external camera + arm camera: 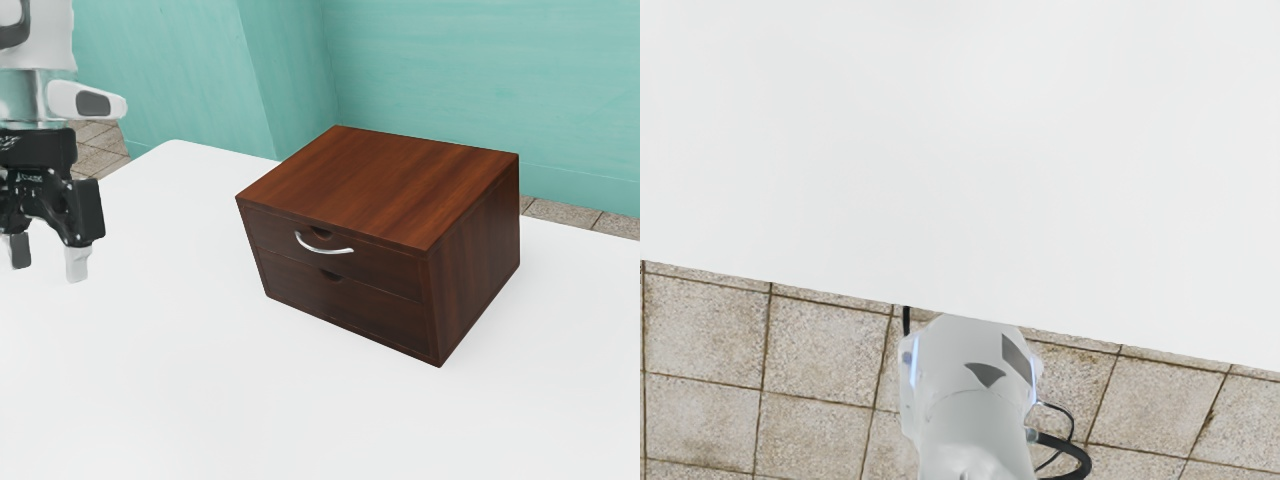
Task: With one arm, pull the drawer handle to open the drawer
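Step in hand: the approach, nothing grasped yet. The black two-finger gripper (48,262) hangs over the white table (180,380) at the exterior view's left, fingers (77,265) pointing down and standing apart, with nothing between them.

The dark reddish-brown wooden two-drawer cabinet (390,190) sits mid-table. Its upper drawer (370,262) carries a curved silver metal handle (322,245). The drawer front looks flush with the lower one, so I judge it shut.

The handle lies well apart from the fingers, toward the exterior view's right, at roughly their height. It faces the gripper's side of the table.

Wrist view: bare table surface (960,130), beige tiled floor (740,370) past the table edge, and the arm's own pale link (965,400).

Next move, as I judge it: travel across to the cabinet front, turn the hand so the open fingers straddle the handle bar, close, then pull straight out.
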`<action>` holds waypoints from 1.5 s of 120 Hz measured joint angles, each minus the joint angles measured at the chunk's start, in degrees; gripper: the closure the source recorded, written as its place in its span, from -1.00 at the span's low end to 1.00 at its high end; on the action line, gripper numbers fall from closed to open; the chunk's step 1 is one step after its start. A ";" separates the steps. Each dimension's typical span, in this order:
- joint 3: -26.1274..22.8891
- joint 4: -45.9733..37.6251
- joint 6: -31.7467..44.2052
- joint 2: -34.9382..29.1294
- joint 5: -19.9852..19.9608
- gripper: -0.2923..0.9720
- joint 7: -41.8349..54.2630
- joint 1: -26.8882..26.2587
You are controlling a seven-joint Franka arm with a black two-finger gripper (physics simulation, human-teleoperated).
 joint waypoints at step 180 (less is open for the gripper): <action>-7.63 -53.51 70.07 -29.50 1.35 -0.54 63.00 -5.28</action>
